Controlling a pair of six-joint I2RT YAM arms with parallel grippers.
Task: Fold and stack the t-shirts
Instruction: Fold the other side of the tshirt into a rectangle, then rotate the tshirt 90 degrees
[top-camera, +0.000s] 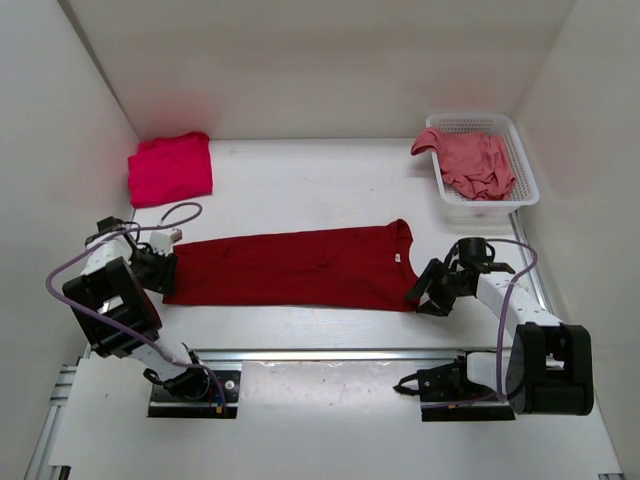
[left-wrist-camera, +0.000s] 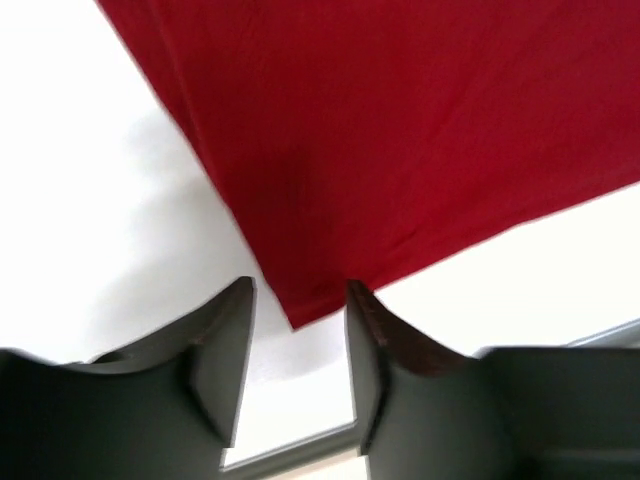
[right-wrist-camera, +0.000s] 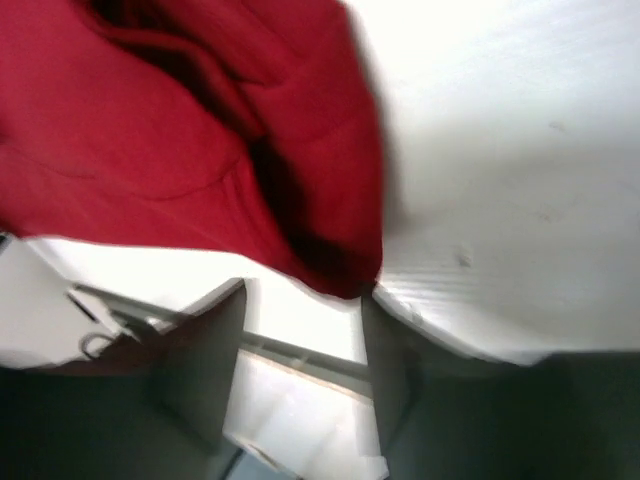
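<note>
A dark crimson t-shirt (top-camera: 290, 265), folded lengthwise into a long band, lies across the middle of the table. My left gripper (top-camera: 160, 268) is at its left end. In the left wrist view the jaws (left-wrist-camera: 300, 290) stand open with the shirt's corner (left-wrist-camera: 400, 150) just reaching between the tips. My right gripper (top-camera: 425, 292) is at the shirt's right, collar end. It is open (right-wrist-camera: 305, 285), with the bunched crimson cloth (right-wrist-camera: 200, 130) touching its tips. A bright pinkish-red t-shirt (top-camera: 170, 167) lies folded at the back left. A faded salmon pink t-shirt (top-camera: 478, 165) is crumpled in the basket.
A white plastic mesh basket (top-camera: 527, 170) stands at the back right against the wall. White walls enclose the table on the left, back and right. A metal rail (top-camera: 330, 352) runs along the near edge in front of the arm bases.
</note>
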